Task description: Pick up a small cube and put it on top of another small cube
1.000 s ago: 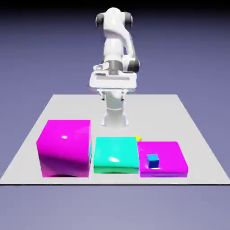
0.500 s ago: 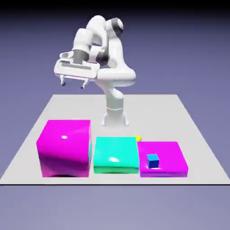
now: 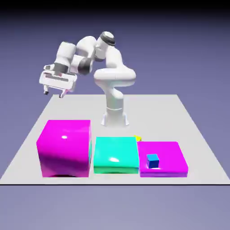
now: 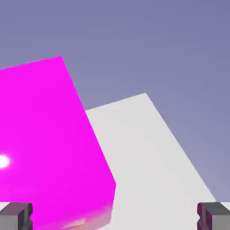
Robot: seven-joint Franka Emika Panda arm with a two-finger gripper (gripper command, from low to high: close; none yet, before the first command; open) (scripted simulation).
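Your tool point(image 3: 53, 93) hangs high above the far corner of the surface point(image 3: 179, 121) on the exterior view's left, with its two fingertips spread wide apart and nothing between them. In the hand view you see those grey fingertips point(image 4: 16, 215) at the two bottom corners, far from each other, so the tool is open and empty.

Along the near edge of the surface you have three big blocks in a row: a tall magenta block point(image 3: 64, 147) at the exterior view's left, a lower teal block point(image 3: 115, 154) in the middle, and a flat magenta block point(image 3: 162, 157) at the right. A small blue cube point(image 3: 153, 160) sits on top of the flat magenta block.

The small yellow cube point(image 3: 138, 139) shows only as a sliver, just behind the gap between the teal block and the flat magenta block. You cannot see the small orange cube in either view.

In the hand view, the tall magenta block fills the left side, with bare surface to its right.
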